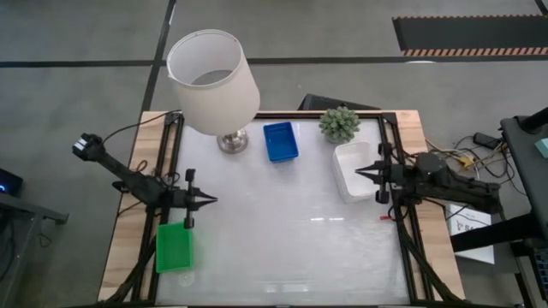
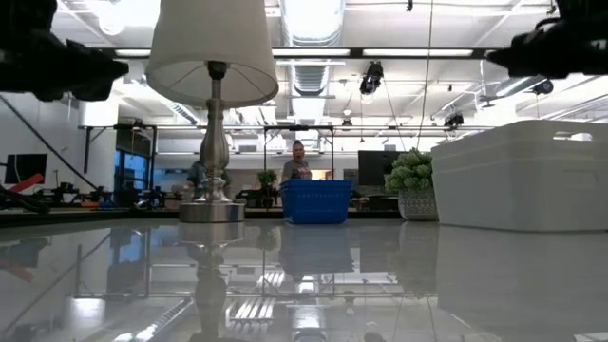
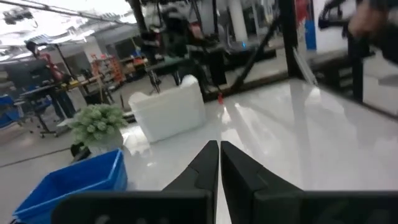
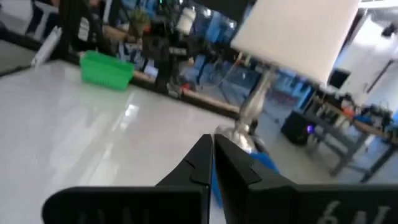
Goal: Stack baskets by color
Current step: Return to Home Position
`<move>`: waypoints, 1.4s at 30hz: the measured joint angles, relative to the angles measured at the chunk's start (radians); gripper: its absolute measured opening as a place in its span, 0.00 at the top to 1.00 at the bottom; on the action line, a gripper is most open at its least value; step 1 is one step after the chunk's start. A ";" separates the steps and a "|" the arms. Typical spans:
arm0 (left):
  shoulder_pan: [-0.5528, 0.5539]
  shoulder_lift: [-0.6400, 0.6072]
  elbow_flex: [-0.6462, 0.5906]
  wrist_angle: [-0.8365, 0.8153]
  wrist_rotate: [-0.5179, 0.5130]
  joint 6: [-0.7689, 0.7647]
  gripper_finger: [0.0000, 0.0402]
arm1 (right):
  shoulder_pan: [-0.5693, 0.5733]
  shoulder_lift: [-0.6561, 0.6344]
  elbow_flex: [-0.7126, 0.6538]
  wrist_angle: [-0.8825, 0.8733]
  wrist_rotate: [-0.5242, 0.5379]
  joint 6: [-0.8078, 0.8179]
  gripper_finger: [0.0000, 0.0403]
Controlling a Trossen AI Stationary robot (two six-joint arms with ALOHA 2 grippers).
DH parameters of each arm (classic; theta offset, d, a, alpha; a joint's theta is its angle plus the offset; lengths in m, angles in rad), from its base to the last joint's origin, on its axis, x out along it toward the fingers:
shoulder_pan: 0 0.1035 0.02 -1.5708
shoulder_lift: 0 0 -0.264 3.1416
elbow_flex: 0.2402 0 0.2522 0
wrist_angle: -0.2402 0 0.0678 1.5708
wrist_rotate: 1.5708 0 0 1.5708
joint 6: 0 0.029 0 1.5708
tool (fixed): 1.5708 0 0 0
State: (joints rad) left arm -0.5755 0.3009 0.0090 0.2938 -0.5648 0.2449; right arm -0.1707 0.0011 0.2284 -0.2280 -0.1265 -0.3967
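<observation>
Baskets, 3 stacks on table (image 1: pixel 291 231):
- blue stack (image 1: pixel 281 141): far ctr, by lamp (image 1: pixel 214 81)
- white stack (image 1: pixel 347 184): right
- green stack (image 1: pixel 174 246): near left

None loose; sorting looks done.

Left gripper (image 1: pixel 208 200) and right gripper (image 1: pixel 360 171): clenched, empty, at sides.

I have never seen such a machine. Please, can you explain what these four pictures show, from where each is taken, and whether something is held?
It is a robot: two dark arms at a table, each ending in a two-finger tool. One picture looks down from above, one level across the table, two from cameras on the wrists. On the table stand a lamp, a small plant, and blue baskets, white baskets and green baskets, apart by colour. The left tool and the right tool are shut and hold nothing.
</observation>
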 joint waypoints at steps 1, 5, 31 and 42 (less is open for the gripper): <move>0.000 -0.022 0.000 -0.023 -0.001 0.000 1.00 | 0.000 0.010 -0.001 0.025 -0.005 -0.004 0.98; 0.000 -0.086 0.000 -0.032 -0.005 0.016 1.00 | 0.000 0.005 -0.057 0.040 -0.009 0.007 0.98; 0.000 -0.123 -0.003 -0.026 -0.012 0.024 1.00 | 0.000 0.049 -0.217 0.251 0.146 0.205 0.98; 0.000 -0.104 -0.004 -0.026 -0.012 0.024 1.00 | 0.000 0.049 -0.217 0.253 0.152 0.293 0.98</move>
State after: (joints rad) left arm -0.5755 0.1973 0.0048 0.2676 -0.5766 0.2691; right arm -0.1707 0.0499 0.0113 0.0253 0.0257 -0.1041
